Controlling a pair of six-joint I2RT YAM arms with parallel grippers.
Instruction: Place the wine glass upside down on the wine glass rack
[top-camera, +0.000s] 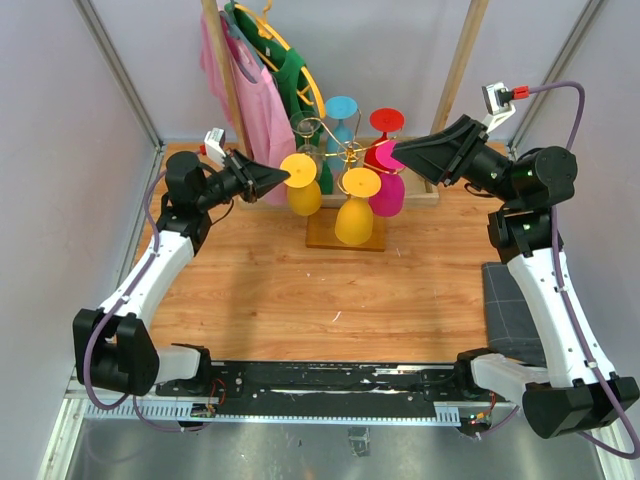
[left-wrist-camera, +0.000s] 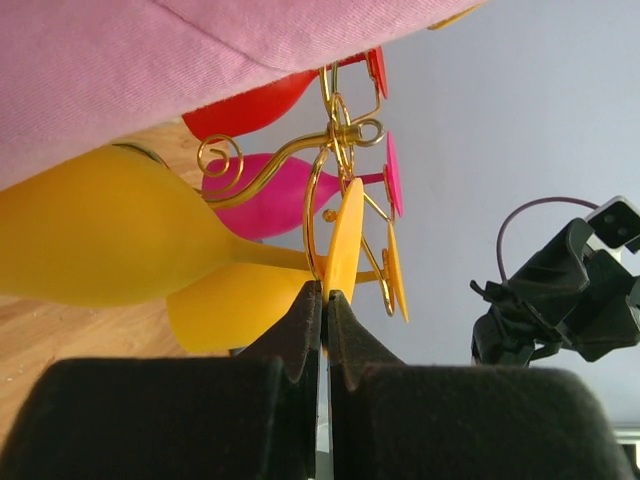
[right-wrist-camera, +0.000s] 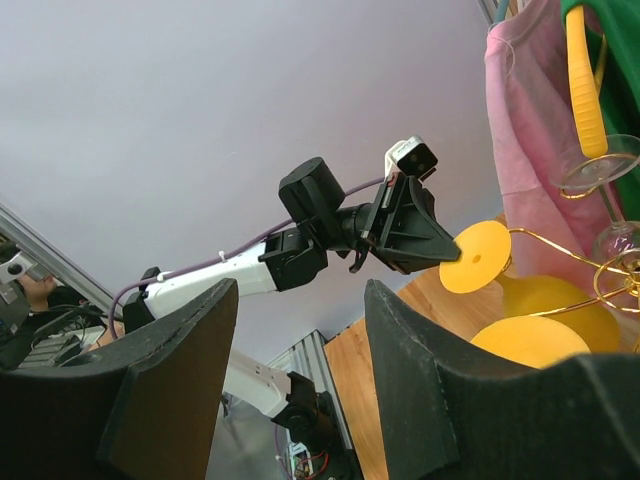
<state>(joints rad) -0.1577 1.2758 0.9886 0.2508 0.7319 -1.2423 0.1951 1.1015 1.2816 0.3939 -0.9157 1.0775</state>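
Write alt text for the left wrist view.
Left tool shut on the foot edge of a yellow wine glass, at the gold rack where a pink glass and a red glass hang. Pink cloth fills the top; right arm at right.

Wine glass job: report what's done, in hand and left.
Done: several other glasses hang upside down on the rack. In hand: the left gripper is shut on the foot of the wine glass, inverted beside a rack arm. Left: seat it and release. The right gripper stands open, empty.

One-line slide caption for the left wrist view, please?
Left end effector pinching the yellow wine glass by its foot, close to the gold rack.
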